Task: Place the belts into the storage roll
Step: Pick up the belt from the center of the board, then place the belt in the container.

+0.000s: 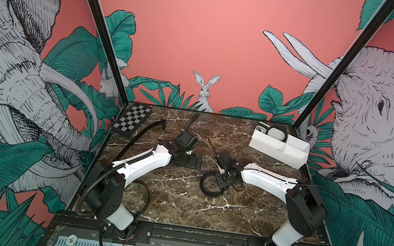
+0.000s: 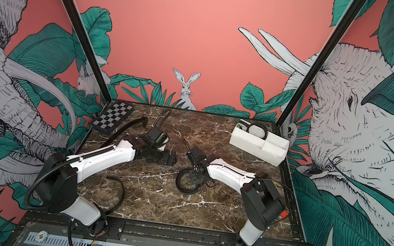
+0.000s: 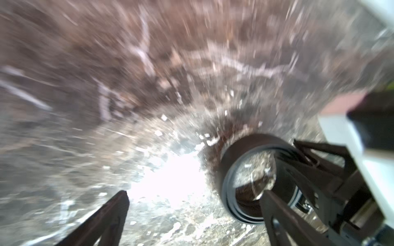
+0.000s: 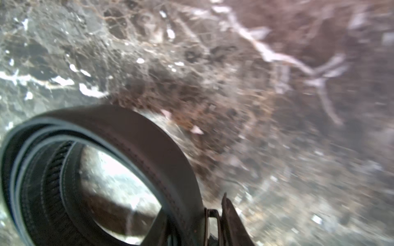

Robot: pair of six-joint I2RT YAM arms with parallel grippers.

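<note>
One stored belt already sits coiled in the end compartment of the storage roll, the white box at the upper right of the tabletop in both top views. Its other compartments look empty, as far as can be seen.

A second, coiled belt lies flat at the centre of the frame. The right gripper has narrow jaws pinching the coil's wall, so it looks ready to be carried to the box.

The left gripper, just left of centre, has its jaws wide with nothing between them.

A loose belt lies uncoiled at the left, partly under the left arm. By my estimate about a third of the task is done: one belt needs delivering, and the other needs both rolling and placing.
</note>
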